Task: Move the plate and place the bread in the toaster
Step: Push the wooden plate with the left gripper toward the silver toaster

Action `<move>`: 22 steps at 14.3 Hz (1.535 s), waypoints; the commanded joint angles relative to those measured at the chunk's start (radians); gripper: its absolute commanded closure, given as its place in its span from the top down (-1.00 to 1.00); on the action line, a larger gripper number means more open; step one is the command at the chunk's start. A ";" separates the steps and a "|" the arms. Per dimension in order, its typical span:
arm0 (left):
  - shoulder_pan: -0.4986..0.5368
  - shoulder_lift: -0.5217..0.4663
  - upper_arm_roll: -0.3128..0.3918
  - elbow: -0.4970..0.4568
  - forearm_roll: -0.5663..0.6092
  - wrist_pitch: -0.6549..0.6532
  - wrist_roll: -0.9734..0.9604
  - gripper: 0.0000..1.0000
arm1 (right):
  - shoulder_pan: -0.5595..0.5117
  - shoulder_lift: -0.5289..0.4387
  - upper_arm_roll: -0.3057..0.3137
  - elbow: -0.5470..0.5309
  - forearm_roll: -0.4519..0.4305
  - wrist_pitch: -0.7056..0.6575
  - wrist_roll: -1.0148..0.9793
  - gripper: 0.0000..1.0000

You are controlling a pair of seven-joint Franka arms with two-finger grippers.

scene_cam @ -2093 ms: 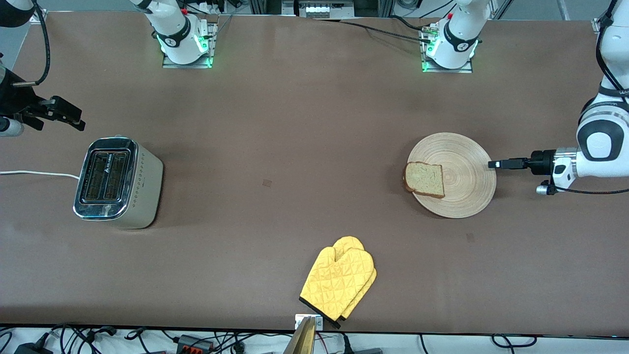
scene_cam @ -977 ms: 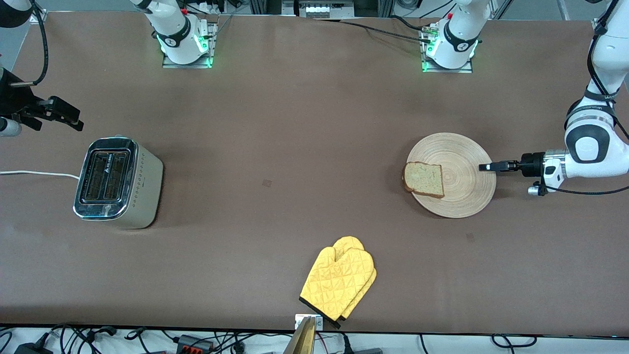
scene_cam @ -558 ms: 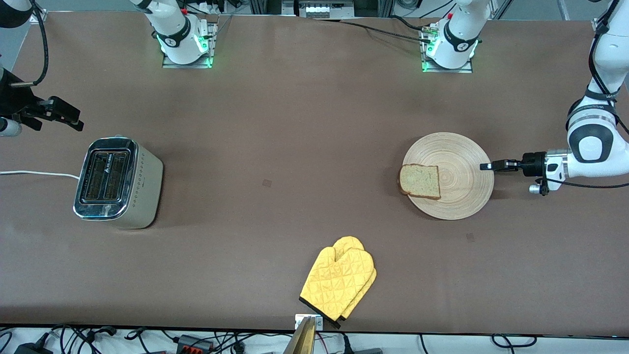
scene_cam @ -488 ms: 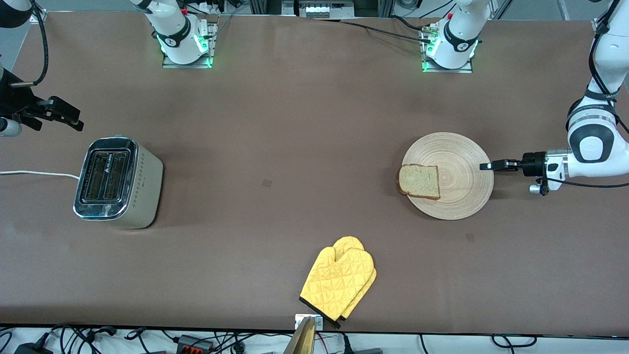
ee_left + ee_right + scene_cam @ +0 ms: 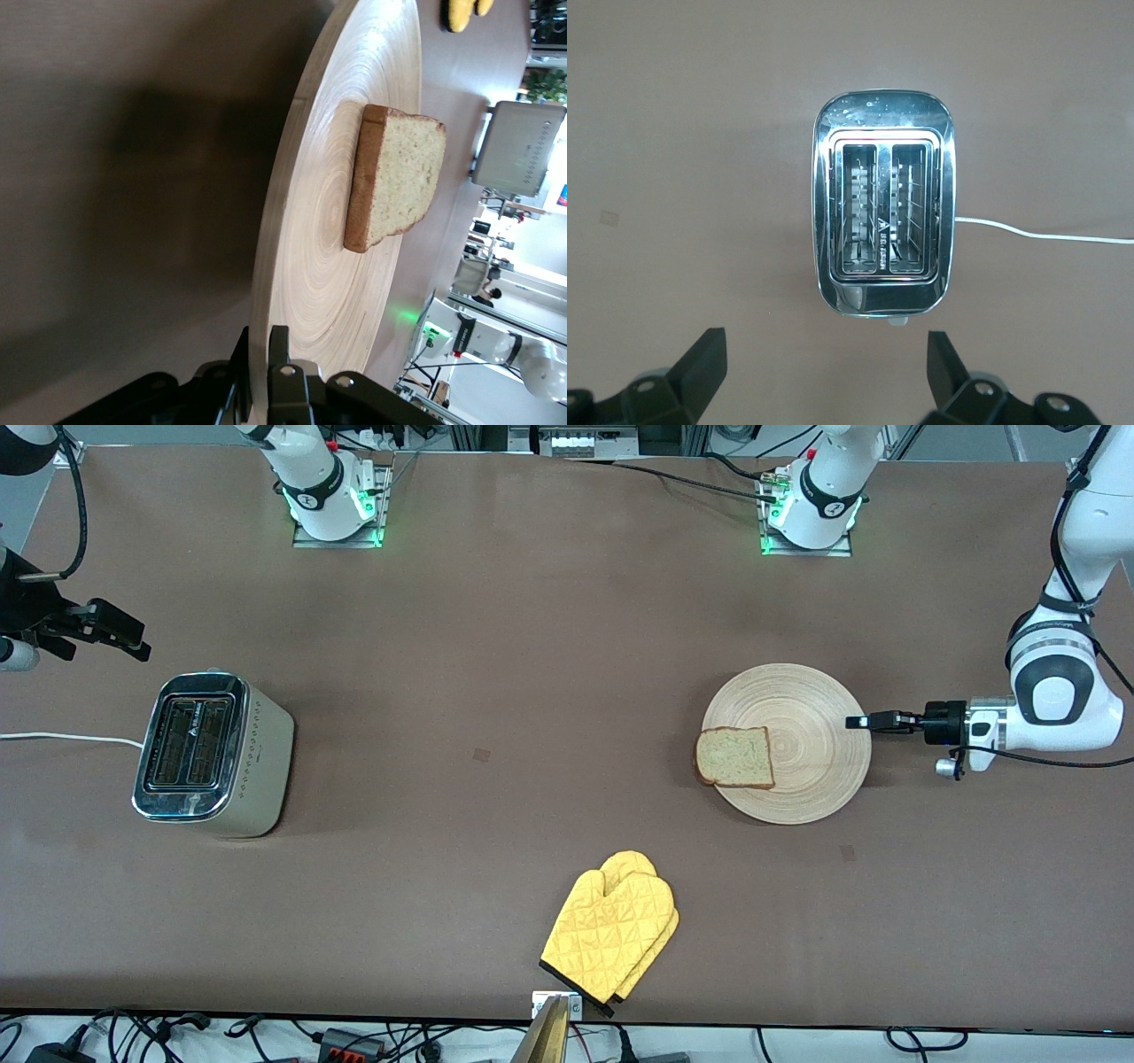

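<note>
Yellow oven mitt [image 5: 611, 930] near plate [image 5: 811, 779]

The front view looks down from high across the table [image 5: 532, 691], facing both arm bases, and takes in the whole top from toaster [image 5: 213, 755] to plate [image 5: 815, 779]. The left wrist view sits low and very close at the plate's [image 5: 310, 301] rim, looking edge-on across it past the bread [image 5: 394, 177] to the distant toaster [image 5: 523, 146]. The right wrist view hangs high, pointing straight down into the toaster's [image 5: 883, 204] slots. All three views share the toaster; front and left wrist views share plate and bread [image 5: 733, 757].
</note>
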 commanded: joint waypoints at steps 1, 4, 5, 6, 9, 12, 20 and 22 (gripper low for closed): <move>0.005 0.035 -0.041 0.039 -0.062 -0.049 0.048 -0.98 | -0.012 -0.012 0.010 -0.007 -0.006 -0.001 -0.007 1.00; 0.002 0.057 -0.090 0.039 -0.105 -0.047 0.047 -0.98 | -0.012 -0.010 0.010 -0.009 -0.007 -0.001 -0.010 1.00; 0.002 0.064 -0.109 0.039 -0.128 -0.047 0.042 -0.98 | -0.012 -0.010 0.010 -0.009 -0.007 0.001 -0.013 1.00; -0.006 0.066 -0.132 0.039 -0.157 -0.043 0.033 -0.98 | -0.012 -0.009 0.010 -0.009 -0.007 0.004 -0.016 1.00; -0.096 0.089 -0.143 0.042 -0.274 -0.037 0.031 -0.99 | -0.014 -0.009 0.010 -0.011 -0.007 0.002 -0.016 1.00; -0.213 0.100 -0.141 0.085 -0.326 -0.024 -0.004 -0.99 | -0.014 -0.009 0.010 -0.015 -0.007 0.022 -0.016 1.00; -0.417 0.170 -0.143 0.165 -0.486 0.100 -0.084 -0.99 | -0.015 -0.013 0.010 -0.058 -0.004 0.057 -0.016 1.00; -0.469 0.182 -0.143 0.168 -0.536 0.143 -0.082 -0.99 | -0.015 -0.010 0.010 -0.058 -0.004 0.056 -0.015 1.00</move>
